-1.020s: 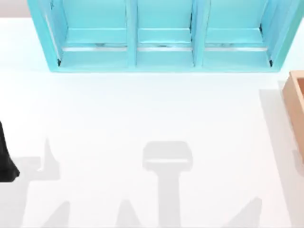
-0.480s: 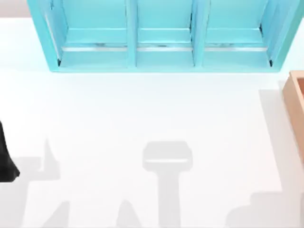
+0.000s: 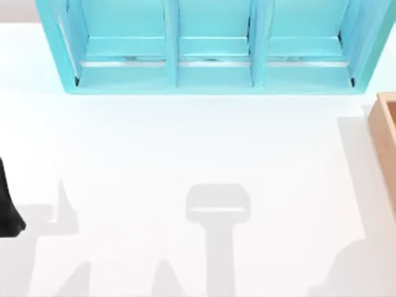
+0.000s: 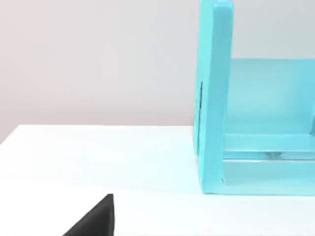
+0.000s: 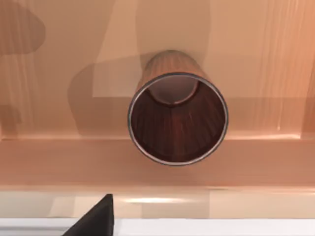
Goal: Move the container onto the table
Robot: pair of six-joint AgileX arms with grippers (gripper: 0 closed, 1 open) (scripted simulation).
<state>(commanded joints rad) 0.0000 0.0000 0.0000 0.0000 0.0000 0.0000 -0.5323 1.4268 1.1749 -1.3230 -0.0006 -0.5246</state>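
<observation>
The container (image 5: 177,118) is a small pinkish-brown ribbed cylinder with an open top. It stands inside the tan wooden box (image 5: 59,98), and the right wrist view looks straight down into it. A black part of my right gripper (image 5: 96,219) shows at that view's edge, above the box and apart from the container. The box (image 3: 387,142) sits at the right edge of the white table (image 3: 185,142) in the top view. My left arm (image 3: 7,210) is parked at the table's left edge, and a black part of its gripper (image 4: 96,219) shows in the left wrist view.
A turquoise shelf unit (image 3: 210,55) with three compartments stands along the back of the table; its end wall (image 4: 214,98) shows in the left wrist view. Grey shadows of the arms lie across the front of the table.
The grey shadow at the table's front right corner has changed shape and shifted toward the right edge. The left arm has not moved.
</observation>
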